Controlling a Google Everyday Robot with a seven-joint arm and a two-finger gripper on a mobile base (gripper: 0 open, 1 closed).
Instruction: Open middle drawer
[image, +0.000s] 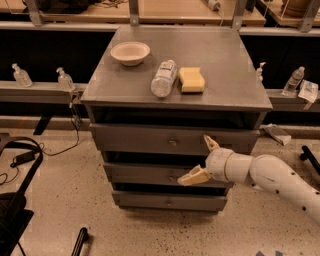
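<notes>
The grey metal cabinet (235, 70) has three drawer fronts. The middle drawer (135, 174) is the second front, with a small round knob (172, 178) at its centre. My gripper (194, 159) is in front of the cabinet, right of centre, with its fingers spread open and empty. The lower finger (192, 177) lies against the middle drawer's front just right of the knob. The upper finger (210, 143) is in front of the top drawer (130, 137). The white arm (270, 177) comes in from the lower right.
On the cabinet top are a white bowl (130, 52), a clear plastic bottle (163, 78) lying on its side and a yellow sponge (192, 79). The bottom drawer (145, 200) is below. Small bottles stand on rails left (65, 80) and right (294, 80). Black cables and gear (20, 165) lie on the floor at left.
</notes>
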